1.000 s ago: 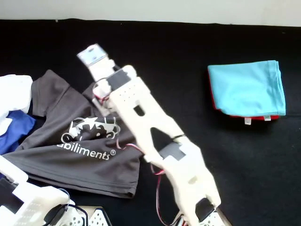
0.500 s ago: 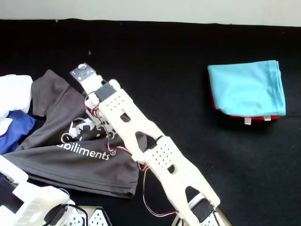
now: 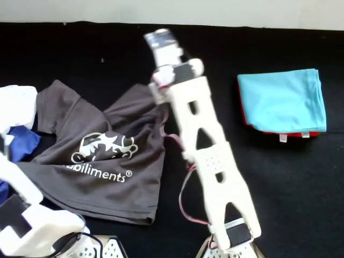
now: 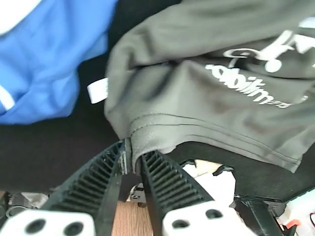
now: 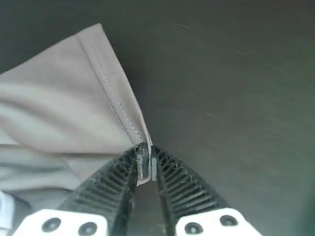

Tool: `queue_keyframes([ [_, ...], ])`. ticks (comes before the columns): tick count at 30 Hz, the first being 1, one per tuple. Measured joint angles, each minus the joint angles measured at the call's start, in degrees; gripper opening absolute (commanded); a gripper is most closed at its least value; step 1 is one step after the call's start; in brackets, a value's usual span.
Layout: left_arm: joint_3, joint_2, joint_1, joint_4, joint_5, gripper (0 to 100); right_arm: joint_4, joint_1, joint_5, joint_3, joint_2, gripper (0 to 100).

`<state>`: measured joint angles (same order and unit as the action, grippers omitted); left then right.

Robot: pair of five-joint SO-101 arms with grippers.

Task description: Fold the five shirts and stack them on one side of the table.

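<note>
A dark grey shirt point(image 3: 115, 121) with a white print lies spread at the table's left. My right gripper point(image 3: 157, 92) is shut on its far right corner, and the right wrist view shows the stitched corner point(image 5: 118, 113) pinched between the fingers point(image 5: 146, 164). My left gripper point(image 4: 131, 160) is shut on the near hem of the grey shirt point(image 4: 206, 103), close to the blue shirt point(image 4: 44, 59). The left arm point(image 3: 21, 215) sits at the near left corner. A light blue folded shirt point(image 3: 282, 99) lies on a red one point(image 3: 267, 131) at the right.
A white shirt point(image 3: 13, 105) and the blue shirt point(image 3: 19, 145) are bunched at the left edge beside the grey one. Bare black cloth point(image 3: 258, 183) covers the table between the right arm and the folded stack.
My right arm has swung from over the grey shirt's print toward the back and right, drawing the shirt's corner out with it. The left arm has shifted at the left edge.
</note>
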<state>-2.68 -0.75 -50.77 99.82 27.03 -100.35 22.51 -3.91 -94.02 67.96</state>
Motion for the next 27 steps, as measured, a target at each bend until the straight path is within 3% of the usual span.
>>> queue_keyframes([
  [7,-11.3,0.1,10.5,0.5,-8.2,1,-0.2,-11.3,-2.5,4.1,-15.0,0.5],
  [14,-20.5,0.1,19.3,0.9,-13.1,1,-0.2,-19.8,-7.0,30.1,-37.0,0.5],
  [27,4.6,-13.2,28.7,1.1,-14.4,1,-0.2,-31.7,-17.7,85.4,-75.9,0.5],
])
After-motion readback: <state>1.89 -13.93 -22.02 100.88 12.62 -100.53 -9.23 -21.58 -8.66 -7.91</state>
